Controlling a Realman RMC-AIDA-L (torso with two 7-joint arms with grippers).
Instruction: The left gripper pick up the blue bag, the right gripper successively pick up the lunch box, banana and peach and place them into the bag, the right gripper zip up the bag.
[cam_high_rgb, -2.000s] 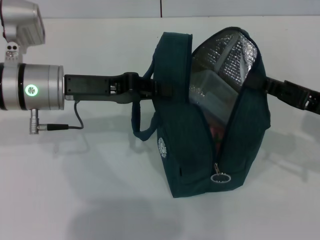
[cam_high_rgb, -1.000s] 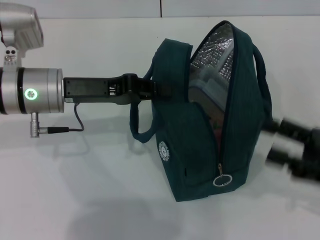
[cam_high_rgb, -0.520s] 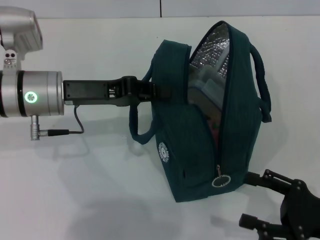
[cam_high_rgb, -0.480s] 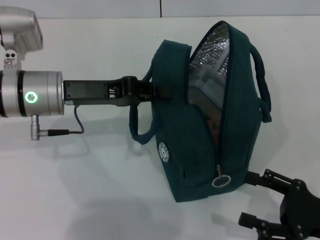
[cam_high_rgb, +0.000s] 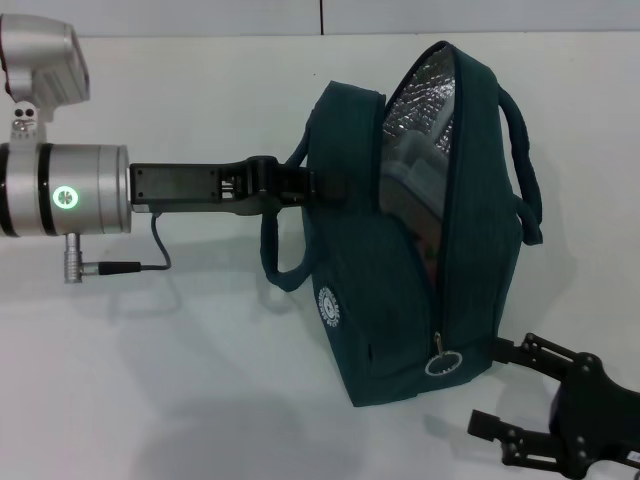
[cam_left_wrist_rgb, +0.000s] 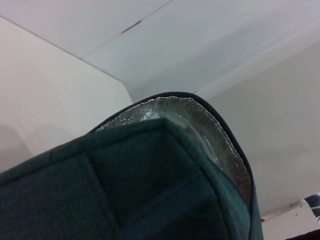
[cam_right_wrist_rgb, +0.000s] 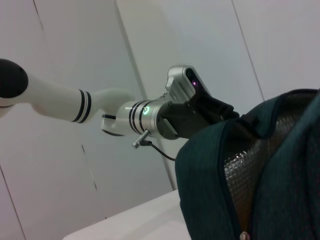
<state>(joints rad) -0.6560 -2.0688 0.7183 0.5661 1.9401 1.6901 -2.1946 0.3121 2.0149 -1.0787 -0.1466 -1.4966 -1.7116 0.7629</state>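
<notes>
- Left gripper (cam_high_rgb: 318, 185) comes in from your left side, w/ a shiny round silver wrist and a flat black metal claw. It's pinched onto the left wall of the blue bag (cam_high_rgb: 370, 300), up near the top, holding it upright.
- Right gripper (cam_high_rgb: 505, 390) is low at the front right, just beside the bag's bottom corner. Its two thin black fingers (cam_high_rgb: 530, 346) are spread apart, nothing between them. They're not touching the bag as far as you can see.
- Bag is soft dark teal cloth, tall and pointy at the top, a bit like a tent. It sits on the white table (cam_high_rgb: 180, 400).
- Inside wall is crinkly silver foil (cam_high_rgb: 432, 95). The mouth is wide open, zip not done up.
- Round metal ring-pull (cam_high_rgb: 441, 364) hangs low on the front, close to the right gripper.
- Small round white logo (cam_high_rgb: 327, 307) on the front, one loop handle (cam_high_rgb: 281, 255) drooping on the left, another (cam_high_rgb: 522, 170) on the right.
- Lunch box (cam_high_rgb: 415, 180) sits inside: clear hard plastic, only partly seen.
- Bit of pink (cam_high_rgb: 428, 262) shows lower in the opening; can't tell what it is. Banana is hidden.
- Thin black cable (cam_high_rgb: 150, 250) curls under the silver wrist.
- Right wrist view: left arm reaching the bag top, w/ a green light on it.
</notes>
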